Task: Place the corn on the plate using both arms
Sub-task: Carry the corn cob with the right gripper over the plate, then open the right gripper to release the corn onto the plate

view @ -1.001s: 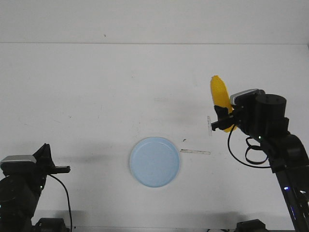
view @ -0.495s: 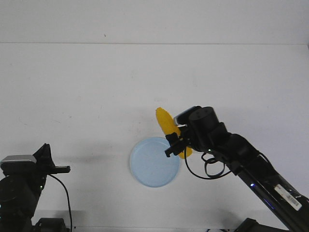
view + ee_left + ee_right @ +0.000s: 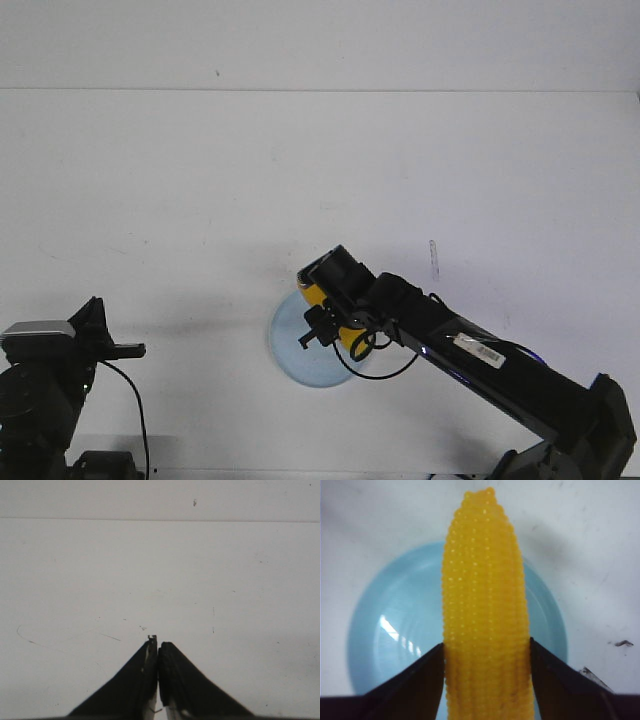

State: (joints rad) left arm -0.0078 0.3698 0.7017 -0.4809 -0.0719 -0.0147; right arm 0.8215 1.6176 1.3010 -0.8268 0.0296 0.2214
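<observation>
The bright yellow corn [image 3: 485,605] is clamped between the two black fingers [image 3: 420,685] of my right gripper [image 3: 487,652], which holds it over the middle of the pale blue plate [image 3: 390,630]. In the front view the right gripper [image 3: 322,320] reaches in from the lower right and hangs over the plate [image 3: 288,355]. Only bits of the corn [image 3: 314,293] show past the wrist there. My left gripper [image 3: 135,350] rests at the lower left, far from the plate. In the left wrist view the left gripper [image 3: 158,645] is shut and empty over bare table.
A thin pale strip [image 3: 433,258] lies on the white table to the right of and behind the plate. A small dark mark [image 3: 620,643] shows on the table beside the plate. The table's far edge meets a white wall.
My right arm has swung left and down with the corn, from the right side of the table to over the plate. The left arm has not moved.
</observation>
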